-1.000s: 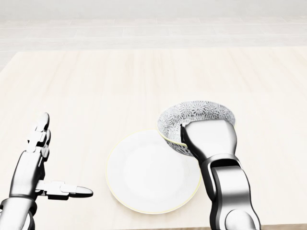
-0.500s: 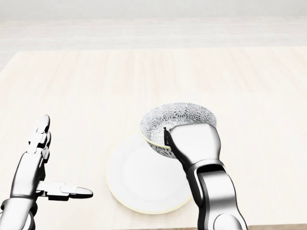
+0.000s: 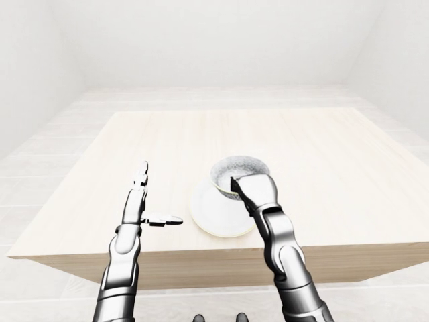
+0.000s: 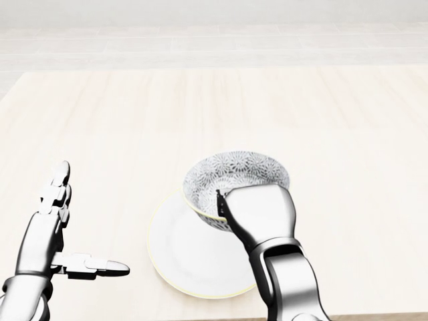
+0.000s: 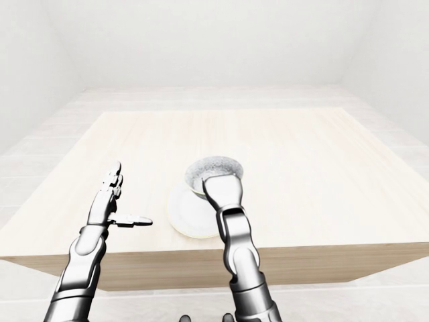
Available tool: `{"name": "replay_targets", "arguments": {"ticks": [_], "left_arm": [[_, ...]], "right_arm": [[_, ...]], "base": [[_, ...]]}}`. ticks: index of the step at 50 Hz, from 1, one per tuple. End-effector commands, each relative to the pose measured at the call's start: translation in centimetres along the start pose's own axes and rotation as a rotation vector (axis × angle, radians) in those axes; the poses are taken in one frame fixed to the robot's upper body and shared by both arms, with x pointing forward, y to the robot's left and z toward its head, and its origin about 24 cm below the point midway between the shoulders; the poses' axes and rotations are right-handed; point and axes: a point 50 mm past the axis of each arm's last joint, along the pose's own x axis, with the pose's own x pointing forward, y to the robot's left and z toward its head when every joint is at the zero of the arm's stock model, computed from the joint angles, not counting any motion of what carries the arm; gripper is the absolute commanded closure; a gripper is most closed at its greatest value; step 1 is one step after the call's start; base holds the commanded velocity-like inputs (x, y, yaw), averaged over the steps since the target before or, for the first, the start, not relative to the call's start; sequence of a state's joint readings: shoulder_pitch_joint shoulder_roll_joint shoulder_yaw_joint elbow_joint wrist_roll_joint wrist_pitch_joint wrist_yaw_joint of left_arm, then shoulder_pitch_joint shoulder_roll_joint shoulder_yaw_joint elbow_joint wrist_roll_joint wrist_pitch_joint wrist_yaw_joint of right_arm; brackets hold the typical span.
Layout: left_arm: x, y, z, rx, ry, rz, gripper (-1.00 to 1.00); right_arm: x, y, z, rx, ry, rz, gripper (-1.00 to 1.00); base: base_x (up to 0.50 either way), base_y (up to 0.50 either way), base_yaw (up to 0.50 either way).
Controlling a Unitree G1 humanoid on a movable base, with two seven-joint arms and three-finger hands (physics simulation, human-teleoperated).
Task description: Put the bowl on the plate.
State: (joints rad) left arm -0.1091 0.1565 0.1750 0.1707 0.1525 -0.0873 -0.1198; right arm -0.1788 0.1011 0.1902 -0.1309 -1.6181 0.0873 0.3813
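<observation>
I am gripping the bowl (image 4: 235, 170) at its rim with my right hand (image 4: 258, 212), over the plate's (image 4: 175, 255) upper-right part. My left hand (image 4: 56, 235) is hovering open-fingered, left of it.

- Table (image 3: 335, 147): pale wood-grain top, squarish, with a thick slab edge showing along its lower side in the left-eye view.
- Floor (image 3: 40, 174): whitish tiles with faint joint lines, visible left, right and above the table.
- Walls (image 3: 214, 40): plain white, rising beyond the table's upper edge.
- Light: even and soft over the table.

One bowl (image 4: 234, 168), one plate (image 4: 179, 257), one table (image 4: 134, 114) and two hands: left hand (image 4: 48, 235) and right hand (image 4: 262, 212).
</observation>
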Motion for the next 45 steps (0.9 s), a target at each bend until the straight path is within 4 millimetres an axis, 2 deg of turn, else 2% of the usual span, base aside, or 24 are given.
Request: {"name": "replay_targets", "arguments": {"ticks": [1,45], "left_arm": [[0.1,0.0,-0.1,0.001,0.005,-0.001,-1.00],[0.1,-0.1,0.0,0.002,-0.001,-0.001,-1.00]], "right_arm": [[-0.3,0.2,0.4,0.006,-0.012,-0.028,0.35],[-1.3,0.9,1.9,0.005,-0.052,-0.019,0.37]], "base": [[0.00,0.00,0.00],[0.00,0.00,0.00]]}}
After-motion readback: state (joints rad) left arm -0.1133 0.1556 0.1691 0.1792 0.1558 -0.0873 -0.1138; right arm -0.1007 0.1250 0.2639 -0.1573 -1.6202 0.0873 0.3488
